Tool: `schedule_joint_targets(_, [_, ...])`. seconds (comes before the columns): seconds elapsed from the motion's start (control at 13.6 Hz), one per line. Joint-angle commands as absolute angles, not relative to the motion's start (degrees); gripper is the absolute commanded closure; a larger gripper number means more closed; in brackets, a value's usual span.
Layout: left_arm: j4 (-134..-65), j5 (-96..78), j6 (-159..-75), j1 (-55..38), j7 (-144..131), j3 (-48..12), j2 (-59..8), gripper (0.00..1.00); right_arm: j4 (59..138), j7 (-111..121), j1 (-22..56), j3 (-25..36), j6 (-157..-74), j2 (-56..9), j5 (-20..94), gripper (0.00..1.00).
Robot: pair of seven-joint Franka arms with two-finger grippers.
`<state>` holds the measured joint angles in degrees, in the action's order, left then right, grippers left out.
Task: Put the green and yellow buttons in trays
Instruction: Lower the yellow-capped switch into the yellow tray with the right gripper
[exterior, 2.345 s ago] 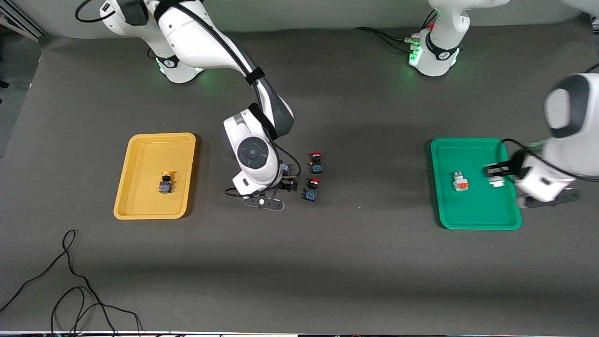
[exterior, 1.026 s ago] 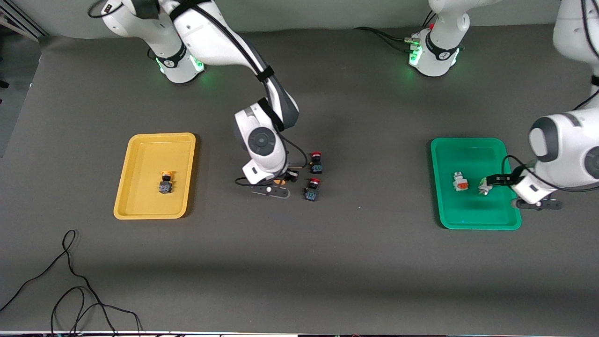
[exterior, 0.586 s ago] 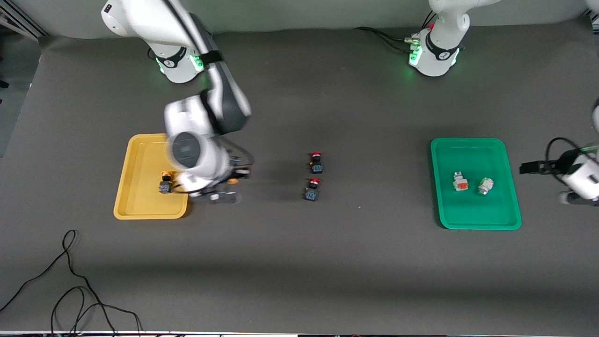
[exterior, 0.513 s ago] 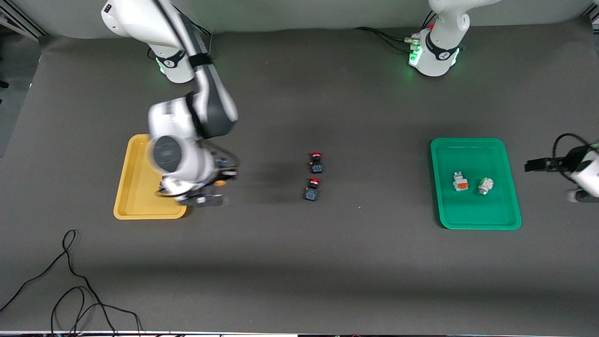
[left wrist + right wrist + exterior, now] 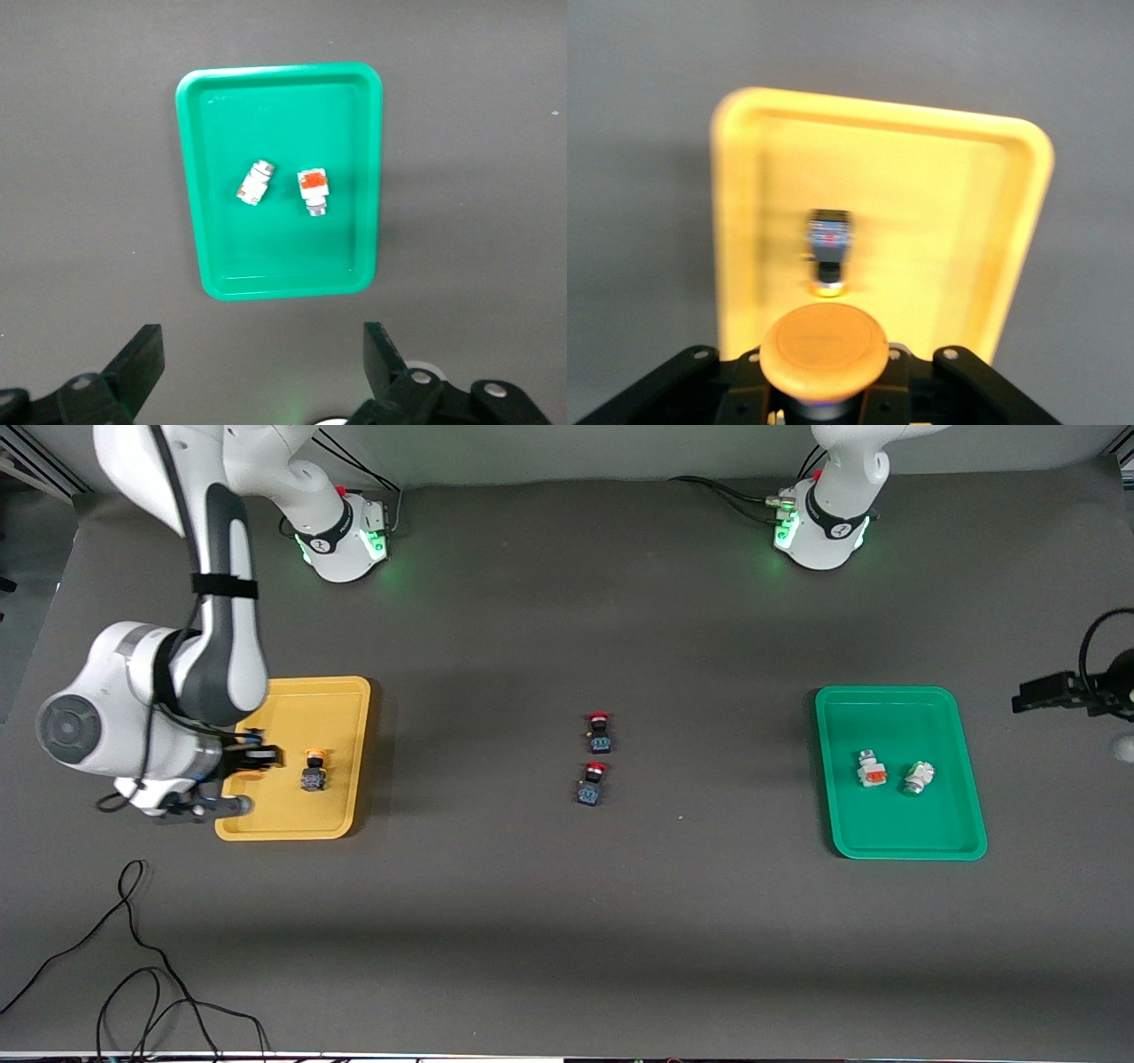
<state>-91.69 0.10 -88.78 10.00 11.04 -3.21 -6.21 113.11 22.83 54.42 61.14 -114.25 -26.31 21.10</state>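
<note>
I have the right gripper (image 5: 257, 757) up over the yellow tray (image 5: 341, 691), near that tray's edge at the right arm's end of the table, its fingers pinching a yellow-capped button (image 5: 824, 351) by its dark body. A second yellow-capped button (image 5: 313, 771) lies in the yellow tray, cap pointing toward the robots' bases. My left gripper (image 5: 257, 367) hangs over bare table just off the green tray (image 5: 961, 841), at the left arm's end, fingers spread wide and holding nothing. In the green tray the orange-faced white button (image 5: 870, 770) and the green-trimmed white button (image 5: 917, 778) lie just beside each other, apart. Two red-capped buttons (image 5: 599, 732) sit mid-table between the trays, one nearer the front camera.
</note>
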Motion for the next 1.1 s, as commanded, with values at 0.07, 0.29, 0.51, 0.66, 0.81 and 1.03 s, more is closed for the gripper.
schedule_joint_targets(0.07, [-92.99,-0.26,-87.01,3.80,4.68,-2.38,-1.33,0.00,125.57,29.78,54.94,61.52,-131.18,-25.92,22.85,1.00])
schedule_joint_targets(0.29, [-92.29,-0.26,-85.52,-0.69,2.37,-1.85,-0.62,0.00,126.65,39.76,50.12,58.73,-133.77,-30.48,33.96,1.00])
schedule_joint_targets(0.51, [-91.32,-0.35,-85.52,-1.76,1.93,-1.49,-0.62,0.00,126.13,53.14,46.59,55.11,-133.77,-37.24,50.93,1.00])
schedule_joint_targets(0.66, [-91.32,-0.35,-85.60,-1.50,2.11,-1.58,-0.79,0.00,125.60,53.18,47.20,55.02,-133.68,-38.15,52.29,1.00])
schedule_joint_targets(0.81, [-91.32,-0.35,-85.69,-1.58,2.02,-1.67,-0.79,0.00,124.55,52.91,47.29,55.02,-133.33,-38.14,52.21,1.00])
schedule_joint_targets(1.03, [-91.32,-0.35,-85.78,-1.85,2.02,-1.93,-0.88,0.00,124.28,53.70,47.37,55.02,-133.24,-37.79,51.94,0.00])
